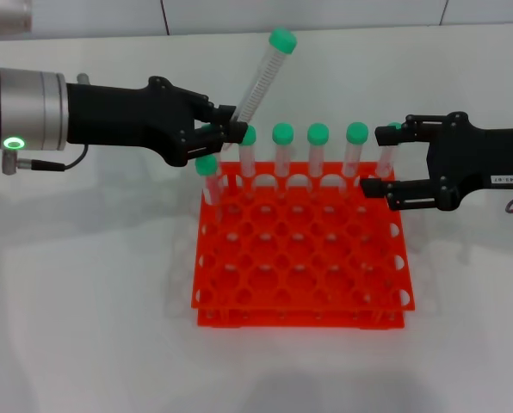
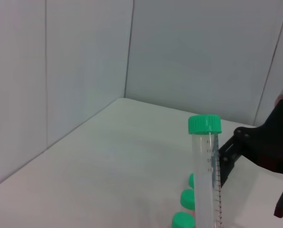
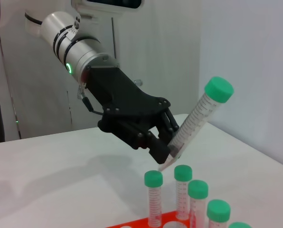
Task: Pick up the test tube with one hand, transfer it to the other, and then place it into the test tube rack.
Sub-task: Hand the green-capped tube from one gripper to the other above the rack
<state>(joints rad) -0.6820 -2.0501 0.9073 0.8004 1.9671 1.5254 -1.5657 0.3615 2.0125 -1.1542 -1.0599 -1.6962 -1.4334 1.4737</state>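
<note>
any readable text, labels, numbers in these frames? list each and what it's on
None can be read.
Small white printed label on the black right gripper, beside the orange-red plastic rack: characters too small to read.
Printed graduation scale on the clear green-capped test tube held by the black left gripper: marks visible, numbers too blurred.
Tubes standing in the rack: red scale marks, unreadable.

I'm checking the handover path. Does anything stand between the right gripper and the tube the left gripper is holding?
No. The left gripper holds the test tube tilted by its lower end, above the test tube rack's back row. The right gripper is open at the row's other end, and the capped tubes standing below the path don't block a level approach; above their caps, nothing visible does.
</note>
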